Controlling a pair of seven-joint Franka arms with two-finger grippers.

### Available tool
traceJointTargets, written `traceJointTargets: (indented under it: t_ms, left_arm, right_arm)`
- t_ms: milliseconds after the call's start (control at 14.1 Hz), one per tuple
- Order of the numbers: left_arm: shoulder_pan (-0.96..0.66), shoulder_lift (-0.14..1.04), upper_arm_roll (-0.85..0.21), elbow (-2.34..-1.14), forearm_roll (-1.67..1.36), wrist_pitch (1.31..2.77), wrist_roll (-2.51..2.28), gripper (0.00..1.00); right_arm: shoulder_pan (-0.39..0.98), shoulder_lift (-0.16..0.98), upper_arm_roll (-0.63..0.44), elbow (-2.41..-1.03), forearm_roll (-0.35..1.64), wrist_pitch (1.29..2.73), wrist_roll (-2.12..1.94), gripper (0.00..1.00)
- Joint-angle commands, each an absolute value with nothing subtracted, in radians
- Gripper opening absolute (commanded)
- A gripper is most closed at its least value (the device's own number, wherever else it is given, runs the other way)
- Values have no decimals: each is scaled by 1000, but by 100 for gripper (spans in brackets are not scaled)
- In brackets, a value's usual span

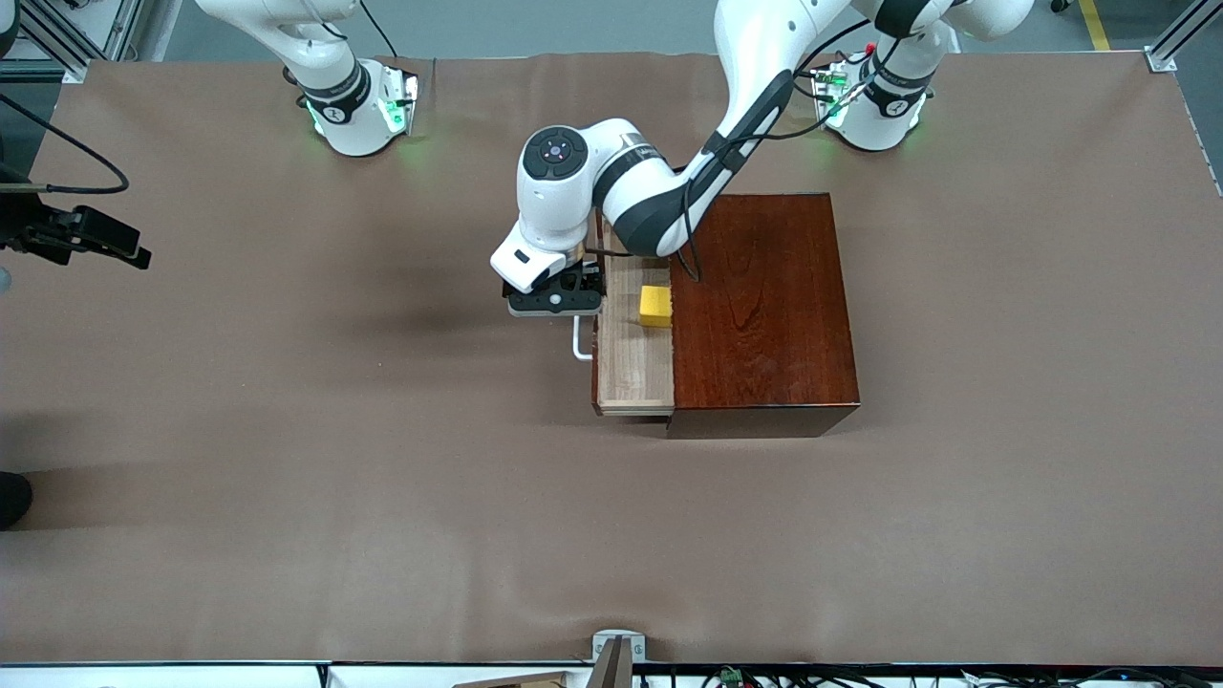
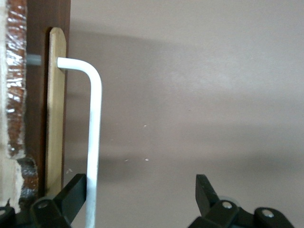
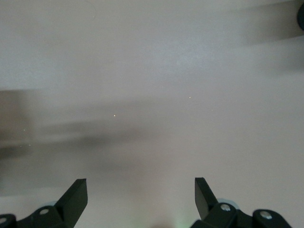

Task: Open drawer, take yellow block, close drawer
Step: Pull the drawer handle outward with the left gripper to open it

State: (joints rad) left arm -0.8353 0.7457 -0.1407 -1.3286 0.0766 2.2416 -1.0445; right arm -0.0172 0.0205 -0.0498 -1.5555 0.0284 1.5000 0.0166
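Right pincer [image 3: 140, 202] at frame's left edge, waiting over bare counter [image 1: 287, 430], fingers spread. Left pincer [image 1: 556, 304] mid-frame at the handle [image 1: 579, 341], spread, bar between fingers. Drawer [image 1: 632, 368] partly out of box [image 1: 764, 306]; block [image 1: 655, 306] inside drawer.

Landmark: box [image 1: 764, 306] on the surface [image 1: 287, 478].
Drawer [image 1: 632, 358]: part-way out of box, toward right arm's end.
Yellow block [image 1: 655, 306]: in drawer, just beside box.
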Motion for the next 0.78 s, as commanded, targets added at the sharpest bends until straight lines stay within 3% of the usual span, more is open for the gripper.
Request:
traceJointTargets:
  t_ms: [0,711]
  left_arm:
    - [-847,790,-144,-1289,51,2301,-1065,100]
    - [-907,811,-144,-1247,51,2327,-1091,100]
  right_arm:
    - [-21,31,-43,-1534,21,1494,25,100]
    - [-18,46,-43,-1500,35,1499,31,100]
